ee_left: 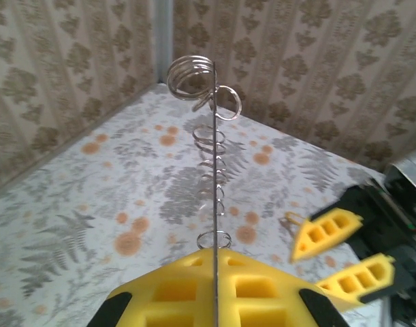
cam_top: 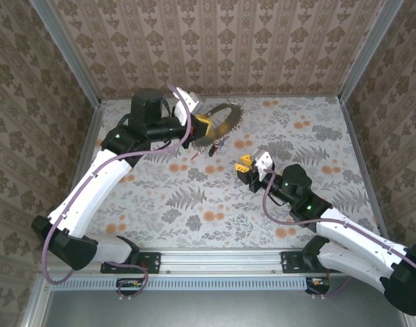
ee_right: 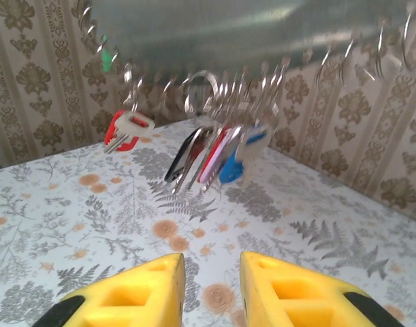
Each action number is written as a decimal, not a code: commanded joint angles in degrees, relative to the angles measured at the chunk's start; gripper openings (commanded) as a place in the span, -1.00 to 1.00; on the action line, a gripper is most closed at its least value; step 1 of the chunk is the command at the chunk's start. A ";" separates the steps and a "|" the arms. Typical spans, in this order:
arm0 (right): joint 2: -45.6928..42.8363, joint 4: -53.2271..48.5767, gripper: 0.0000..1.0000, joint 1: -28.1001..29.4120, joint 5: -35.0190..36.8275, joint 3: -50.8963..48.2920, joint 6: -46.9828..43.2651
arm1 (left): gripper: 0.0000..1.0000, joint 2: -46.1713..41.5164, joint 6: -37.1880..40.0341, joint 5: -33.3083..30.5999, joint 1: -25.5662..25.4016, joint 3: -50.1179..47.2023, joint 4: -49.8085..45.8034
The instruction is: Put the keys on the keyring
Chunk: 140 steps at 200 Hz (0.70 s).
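Flower-patterned table (cam_top: 194,204) spreads under both arms. Left claw (cam_top: 202,126) pinches the keyring (cam_top: 221,121) by its rim, raised above the far side. Keys (ee_right: 221,153) hang bunched from its lower edge, a red one (ee_right: 124,129) slightly apart. Right claw (cam_top: 247,165) hovers near, below them, fingers spread

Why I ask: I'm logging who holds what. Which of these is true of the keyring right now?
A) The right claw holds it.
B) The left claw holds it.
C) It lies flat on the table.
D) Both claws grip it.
B: the left wrist view shows the keyring edge-on, clamped in the left claw, while the right claw is open with nothing in it.
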 commanded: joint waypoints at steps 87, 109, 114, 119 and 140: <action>7.43 15.44 -0.39 0.37 -8.19 5.71 -3.67 | -1.00 -2.28 -3.41 9.91 -0.13 0.69 5.42; 8.72 16.15 -0.57 0.37 -9.81 6.51 -2.97 | -1.00 -2.47 -3.85 10.00 -0.14 0.24 5.81; 8.79 16.07 -0.66 0.37 -10.07 6.66 -2.97 | -1.00 -2.53 -3.85 9.92 -0.13 0.09 5.78; 8.80 15.98 -0.70 0.37 -10.23 6.71 -2.94 | -1.00 -2.54 -3.92 9.84 -0.13 0.06 5.75; 8.82 14.75 -0.75 0.32 -10.35 6.82 -3.20 | -1.00 -2.74 -4.02 9.65 -0.13 -0.28 5.91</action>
